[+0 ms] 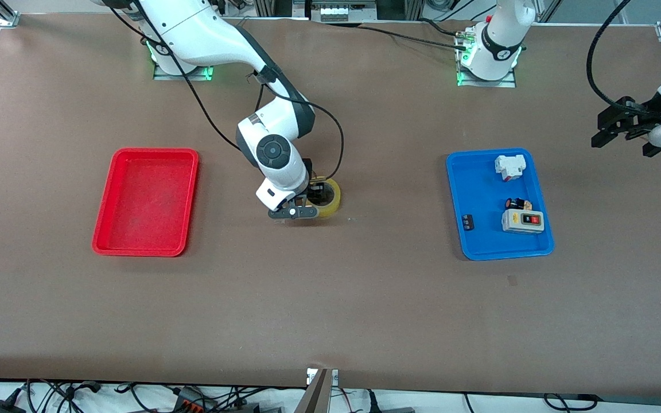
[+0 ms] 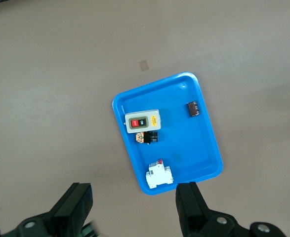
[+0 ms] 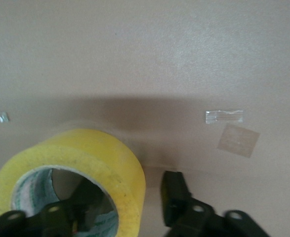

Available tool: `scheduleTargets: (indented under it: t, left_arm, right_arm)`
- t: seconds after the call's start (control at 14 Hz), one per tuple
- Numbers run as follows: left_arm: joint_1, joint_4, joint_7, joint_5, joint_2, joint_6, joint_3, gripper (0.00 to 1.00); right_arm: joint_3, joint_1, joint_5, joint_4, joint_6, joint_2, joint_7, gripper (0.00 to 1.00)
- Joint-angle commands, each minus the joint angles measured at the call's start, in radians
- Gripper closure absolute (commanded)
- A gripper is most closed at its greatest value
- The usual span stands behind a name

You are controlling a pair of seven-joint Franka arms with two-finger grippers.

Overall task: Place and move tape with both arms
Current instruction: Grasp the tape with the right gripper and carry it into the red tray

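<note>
The tape [image 1: 327,196], a yellow-tan roll, lies flat on the brown table near its middle, hollow centre up. My right gripper [image 1: 310,202] is low over it and open. One finger [image 3: 85,202] reaches into the hollow and the other [image 3: 174,195] stands outside the roll's wall [image 3: 105,153] with a small gap. My left gripper [image 1: 614,127] is open and empty, up in the air at the left arm's end of the table. In the left wrist view its fingers [image 2: 191,205] stand wide apart, looking down on a blue tray [image 2: 194,148].
A red tray [image 1: 147,201] lies toward the right arm's end. The blue tray [image 1: 482,195] toward the left arm's end holds a white breaker [image 1: 509,167], a white-grey switch box [image 1: 523,221] and two small dark parts. Small tape scraps [image 3: 224,116] stick to the table.
</note>
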Motion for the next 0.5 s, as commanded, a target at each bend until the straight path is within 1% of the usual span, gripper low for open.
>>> scheduleTargets:
  t: [0.0,0.14,0.21,0.36,0.43]
  left_arm:
    - [-0.024,0.003,-0.027,0.005,0.009,-0.013,0.015,0.0]
    - [-0.009,0.005,-0.019,0.002,0.011,-0.032,0.012,0.0]
    - [-0.002,0.006,-0.015,0.002,0.012,-0.036,0.008,0.0]
    - [0.03,0.017,-0.015,0.0,0.022,-0.037,-0.016,0.0]
    - [0.037,0.018,-0.015,-0.004,0.023,-0.037,-0.021,0.0]
  right_arm:
    - [-0.003,0.002,0.013,0.016,0.0,-0.008,0.073,1.0]
    - [-0.012,-0.007,0.011,0.018,-0.04,-0.043,0.067,1.0]
    - [-0.018,-0.018,0.008,0.018,-0.069,-0.078,0.06,1.0]
    - [-0.027,-0.083,0.002,0.018,-0.179,-0.167,0.028,1.0]
    - [-0.029,-0.138,0.0,0.015,-0.249,-0.215,-0.029,1.0]
